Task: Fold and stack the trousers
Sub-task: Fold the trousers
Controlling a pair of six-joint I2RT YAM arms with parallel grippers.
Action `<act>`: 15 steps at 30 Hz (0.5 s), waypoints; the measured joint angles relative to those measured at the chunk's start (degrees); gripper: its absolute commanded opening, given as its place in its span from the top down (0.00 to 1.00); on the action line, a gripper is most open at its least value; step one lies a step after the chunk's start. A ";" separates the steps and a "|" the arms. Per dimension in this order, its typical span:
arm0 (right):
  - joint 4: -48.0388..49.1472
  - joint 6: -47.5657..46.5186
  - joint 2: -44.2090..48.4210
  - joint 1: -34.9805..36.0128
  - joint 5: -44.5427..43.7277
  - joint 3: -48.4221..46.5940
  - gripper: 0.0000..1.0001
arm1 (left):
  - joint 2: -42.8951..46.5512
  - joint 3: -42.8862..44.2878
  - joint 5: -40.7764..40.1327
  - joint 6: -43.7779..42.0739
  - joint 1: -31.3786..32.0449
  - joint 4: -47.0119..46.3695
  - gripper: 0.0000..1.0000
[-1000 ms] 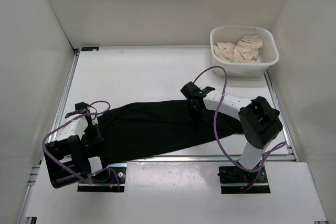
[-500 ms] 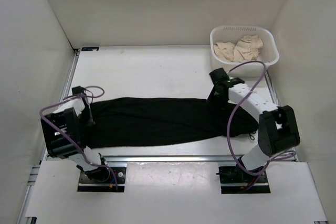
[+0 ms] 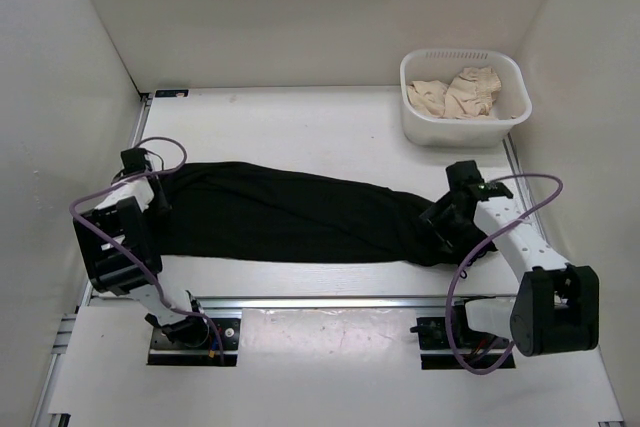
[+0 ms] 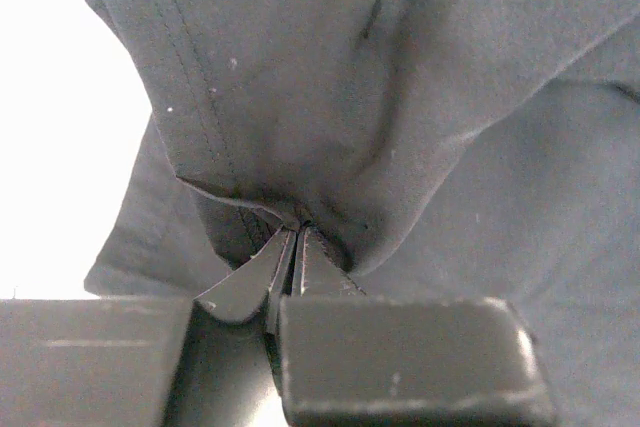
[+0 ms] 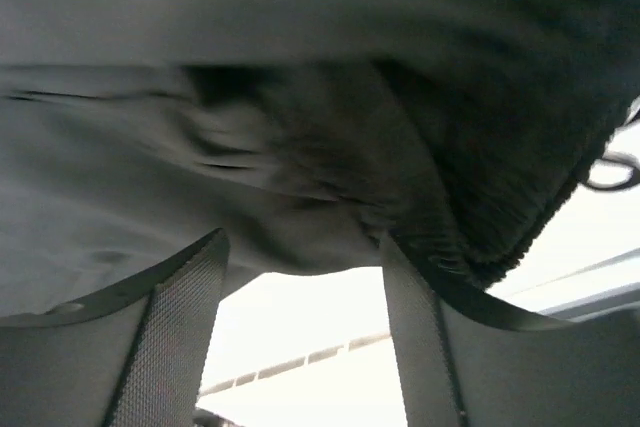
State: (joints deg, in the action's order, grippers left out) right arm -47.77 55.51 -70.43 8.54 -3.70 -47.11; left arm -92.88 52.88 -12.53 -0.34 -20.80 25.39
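- Across the middle of the surface [image 3: 300, 127], top view: black trousers [image 3: 290, 219] lie stretched out in one long band from 9 o'clock to 4 o'clock, flat on the white top.
- 9 o'clock end: left claw [image 4: 297, 239] is clenched and pinches a fold of the trousers right at its tips. Wrist view shows fabric bunching up from the pinch, with a stitched seam running off toward 11 o'clock.
- 4 o'clock end: right claw [image 5: 305, 277] is released, jaws standing well apart, with bright surface showing through the gap. Trouser fabric hangs over the tips, and a thicker fuzzy edge touches the 3 o'clock jaw. Nothing is clamped between them.
- 1 o'clock corner: white slotted basket [image 3: 465, 125] stands well apart from the trousers, with crumpled beige cloth [image 3: 455, 93] inside.
- Purple cable [image 3: 510, 185] loops off the right arm near the 4 o'clock end. A second loop sits on the left arm at 9 o'clock.
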 measured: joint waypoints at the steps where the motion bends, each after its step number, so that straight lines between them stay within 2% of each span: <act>1: 0.04 1.40 0.02 0.13 0.96 1.57 0.31 | 0.44 -0.35 0.22 0.00 -0.07 0.35 0.86; 7: 0.55 7.15 -0.09 -1.29 3.78 6.43 0.31 | 2.49 -1.29 1.27 0.13 -0.52 2.12 0.86; 12: 0.79 9.16 -2.45 -2.60 1.27 0.72 0.30 | 4.50 -1.29 1.49 0.15 -0.79 3.98 0.86; 15: 2.40 11.61 -2.80 -3.17 0.00 -1.60 0.24 | 5.38 -1.18 1.64 0.15 -0.79 5.16 0.86</act>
State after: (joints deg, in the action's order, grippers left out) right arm -45.36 67.11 -73.23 5.37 -3.70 -48.71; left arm -87.50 51.70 -10.90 -0.19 -21.58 30.55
